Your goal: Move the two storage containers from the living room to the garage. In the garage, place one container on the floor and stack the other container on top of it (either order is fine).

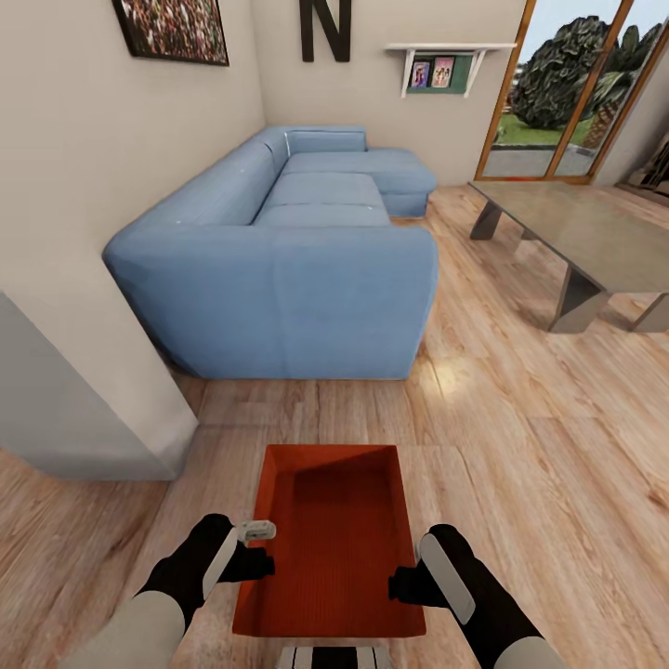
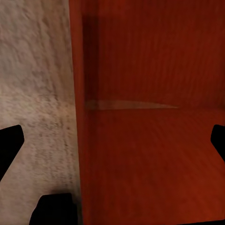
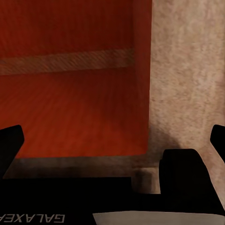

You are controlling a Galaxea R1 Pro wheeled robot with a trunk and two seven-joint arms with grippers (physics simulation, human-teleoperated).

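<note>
One orange-red storage container (image 1: pixel 334 548) sat lowest in the head view, bottom centre of the frame, open side up, ribbed bottom visible. One container counted; a second could not be made out. Whether it rested on the wood plank floor (image 1: pixel 520 446) or was lifted clear of it could not be told.

Two grippers flanked it. The left gripper (image 1: pixel 253 564) was at the container's left wall, lower left of centre; the right gripper (image 1: pixel 406 585) was at its right wall, lower right. In each wrist view the two dark fingertips stood wide apart at opposite frame edges, with the container wall (image 2: pixel 77 140) between them on the left wrist and the wall edge (image 3: pixel 149 93) on the right wrist. Jaws apart on both; no clamping seen.

Behind the container, mid-frame: one blue sectional sofa (image 1: pixel 307 269). Top centre: one black letter N (image 1: pixel 325 28) on the beige wall. Upper left: one framed picture (image 1: pixel 177 28). Upper right: one low grey table (image 1: pixel 576 232), one wall shelf (image 1: pixel 446 60), wood-framed glass doors (image 1: pixel 567 93).
</note>
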